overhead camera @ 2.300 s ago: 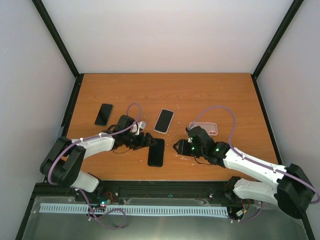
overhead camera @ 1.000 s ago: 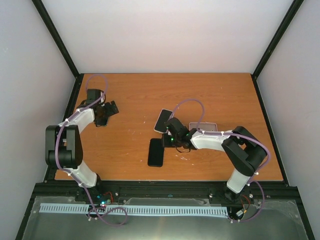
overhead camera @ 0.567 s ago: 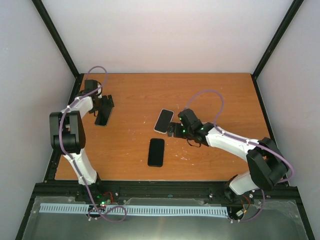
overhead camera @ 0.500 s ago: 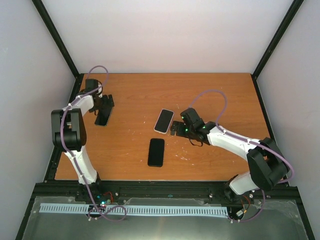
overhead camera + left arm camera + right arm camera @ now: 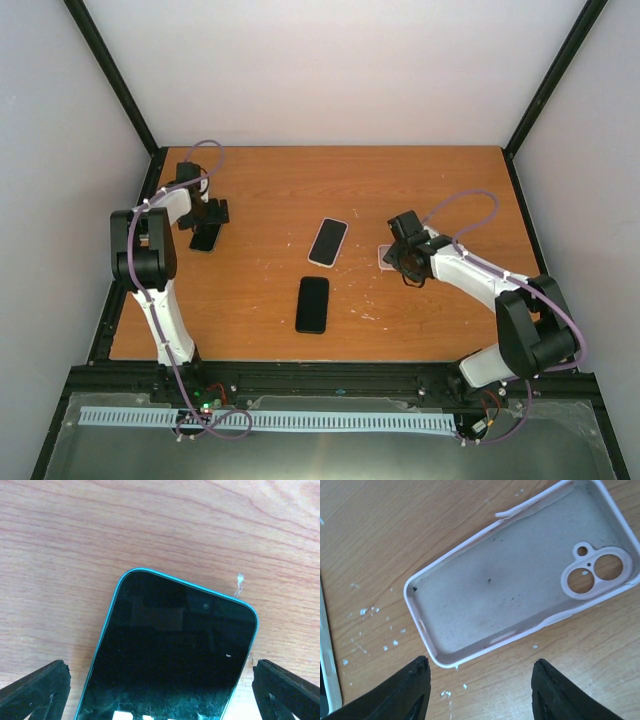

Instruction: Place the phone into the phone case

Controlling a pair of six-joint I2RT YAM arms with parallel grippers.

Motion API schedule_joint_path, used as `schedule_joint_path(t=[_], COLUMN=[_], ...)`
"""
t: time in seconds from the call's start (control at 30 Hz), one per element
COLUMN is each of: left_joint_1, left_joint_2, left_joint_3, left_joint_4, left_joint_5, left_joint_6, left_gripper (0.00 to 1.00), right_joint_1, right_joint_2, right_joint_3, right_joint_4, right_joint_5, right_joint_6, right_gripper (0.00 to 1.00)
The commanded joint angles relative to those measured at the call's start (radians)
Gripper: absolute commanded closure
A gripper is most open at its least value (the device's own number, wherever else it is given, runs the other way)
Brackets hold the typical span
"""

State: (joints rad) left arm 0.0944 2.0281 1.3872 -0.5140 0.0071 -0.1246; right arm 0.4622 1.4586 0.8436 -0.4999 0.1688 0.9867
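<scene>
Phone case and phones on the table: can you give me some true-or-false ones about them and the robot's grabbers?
1. The pale pink phone case is empty. True.
2. The right gripper is squeezing the case. False: it is open and grips nothing.
3. The teal-rimmed phone sits between the fingers of the open left gripper. True.
4. The plain black phone is inside the case. False: it lies bare on the wooden table, apart from the case.
</scene>
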Motion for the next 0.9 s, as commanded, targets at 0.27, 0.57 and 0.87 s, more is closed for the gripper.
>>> schedule_joint_path(t=[0.27,0.57,0.87], left_joint_1=[0.007,0.006,0.007], left_joint_2=[0.030,0.005,-0.040], left_joint_3=[0.054,0.071,0.057], left_joint_4=[-0.032,-0.062,-0.064], left_joint_5=[-0.005,0.029,0.060], left_joint_6=[0.017,-0.018,-0.042], left_gripper=[0.00,0.01,0.00], right_joint_1=[-0.088,-0.115,-0.122], right_joint_2=[0.109,0.163,0.212], right_joint_3=[0.048,0.059,0.094], right_joint_4=[0.000,-0.037,-0.089], right_joint_5=[-0.017,-0.018,-0.026], right_joint_6=[0.124,0.204,0.215], right_gripper=[0.62,0.64,0.81])
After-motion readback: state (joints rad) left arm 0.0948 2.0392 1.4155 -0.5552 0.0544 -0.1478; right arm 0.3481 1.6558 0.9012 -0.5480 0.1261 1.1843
